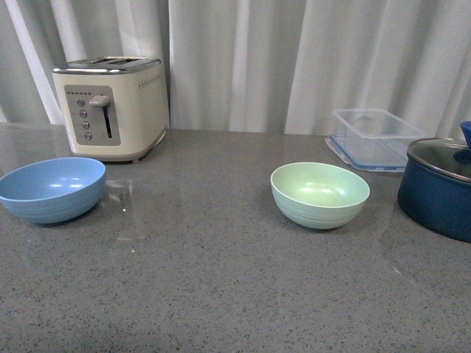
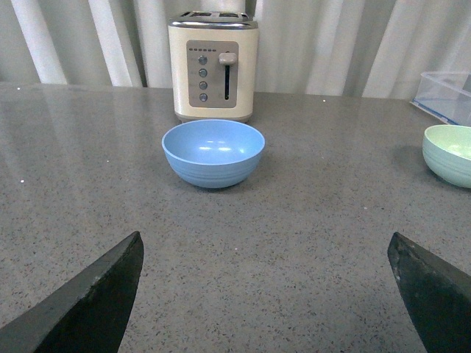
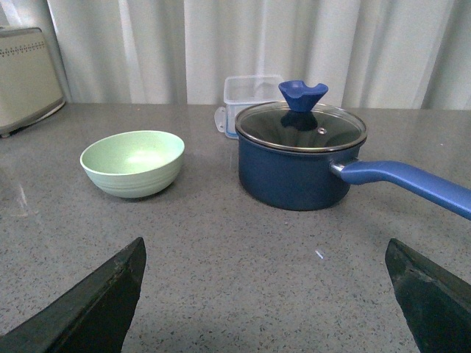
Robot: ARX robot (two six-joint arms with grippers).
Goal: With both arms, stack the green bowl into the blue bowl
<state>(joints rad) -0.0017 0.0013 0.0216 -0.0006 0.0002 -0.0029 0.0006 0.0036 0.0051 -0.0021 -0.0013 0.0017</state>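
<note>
The green bowl (image 1: pixel 320 194) stands upright and empty on the grey counter, right of centre. It also shows in the right wrist view (image 3: pixel 133 163) and at the edge of the left wrist view (image 2: pixel 449 154). The blue bowl (image 1: pixel 51 189) stands upright and empty at the far left, in front of the toaster, and shows in the left wrist view (image 2: pixel 213 153). My left gripper (image 2: pixel 265 254) is open and empty, well short of the blue bowl. My right gripper (image 3: pixel 265 257) is open and empty, short of the green bowl and the pot. Neither arm shows in the front view.
A cream toaster (image 1: pixel 112 107) stands at the back left. A clear plastic container (image 1: pixel 374 137) sits at the back right. A dark navy pot with glass lid (image 1: pixel 439 186) stands at the right edge; its long handle (image 3: pixel 408 181) sticks out sideways. White curtains hang behind.
</note>
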